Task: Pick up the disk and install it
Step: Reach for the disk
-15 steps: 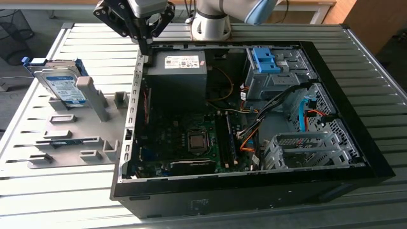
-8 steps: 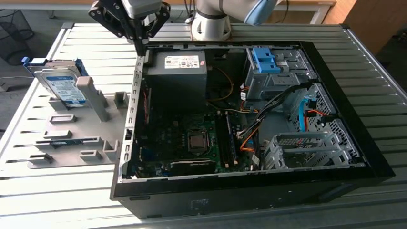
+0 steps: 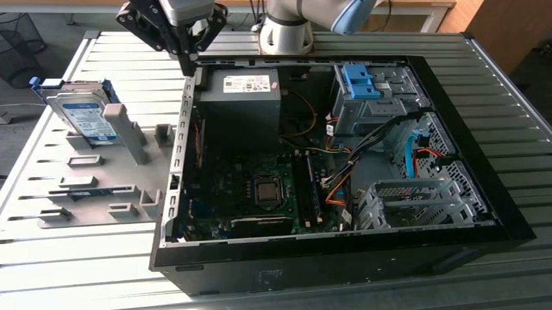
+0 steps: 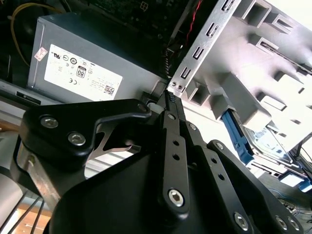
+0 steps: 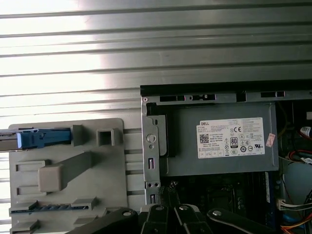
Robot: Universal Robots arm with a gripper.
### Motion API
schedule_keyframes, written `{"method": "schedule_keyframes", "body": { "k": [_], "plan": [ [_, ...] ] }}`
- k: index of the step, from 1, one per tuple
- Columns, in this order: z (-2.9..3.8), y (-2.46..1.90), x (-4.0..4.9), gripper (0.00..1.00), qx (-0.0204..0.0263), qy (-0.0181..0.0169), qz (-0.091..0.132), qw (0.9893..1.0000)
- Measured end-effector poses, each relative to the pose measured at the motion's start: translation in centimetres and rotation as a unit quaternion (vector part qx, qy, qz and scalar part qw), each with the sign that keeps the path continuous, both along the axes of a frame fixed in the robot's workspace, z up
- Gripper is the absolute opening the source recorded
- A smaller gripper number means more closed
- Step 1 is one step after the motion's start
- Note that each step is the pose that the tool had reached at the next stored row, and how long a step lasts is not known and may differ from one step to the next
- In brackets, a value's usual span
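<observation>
The disk (image 3: 84,115) is a silver hard drive with a white-and-blue label and a blue frame. It stands on edge in a slot at the far corner of the grey holder plate (image 3: 95,187), on the exterior view's left. In the first wrist view the disk (image 5: 41,138) shows edge-on as a blue strip; in the second wrist view the disk (image 4: 273,145) is partly hidden behind the holder's posts. My gripper (image 3: 187,64) hangs above the computer case's rear left wall, well apart from the disk. The gripper (image 4: 170,97) (image 5: 171,192) is shut with nothing in it.
The open black computer case (image 3: 345,258) lies on the slatted metal table (image 3: 509,103). Inside it are a grey power supply (image 3: 242,103), the motherboard (image 3: 258,187), cables, a blue clip (image 3: 360,81) on the drive bay, and a silver perforated cage (image 3: 414,200). The arm's base (image 3: 285,32) stands behind the case.
</observation>
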State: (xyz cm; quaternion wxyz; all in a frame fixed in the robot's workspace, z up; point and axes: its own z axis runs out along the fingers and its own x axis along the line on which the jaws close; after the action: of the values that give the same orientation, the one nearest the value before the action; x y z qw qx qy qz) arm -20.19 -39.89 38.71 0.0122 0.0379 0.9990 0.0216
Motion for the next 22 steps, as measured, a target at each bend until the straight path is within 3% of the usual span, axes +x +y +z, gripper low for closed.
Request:
{"method": "schedule_keyframes", "body": {
  "k": [22],
  "plan": [
    [-0.06,0.00,-0.55,0.11,0.0001,0.0001,0.000,1.0000]
  ]
}}
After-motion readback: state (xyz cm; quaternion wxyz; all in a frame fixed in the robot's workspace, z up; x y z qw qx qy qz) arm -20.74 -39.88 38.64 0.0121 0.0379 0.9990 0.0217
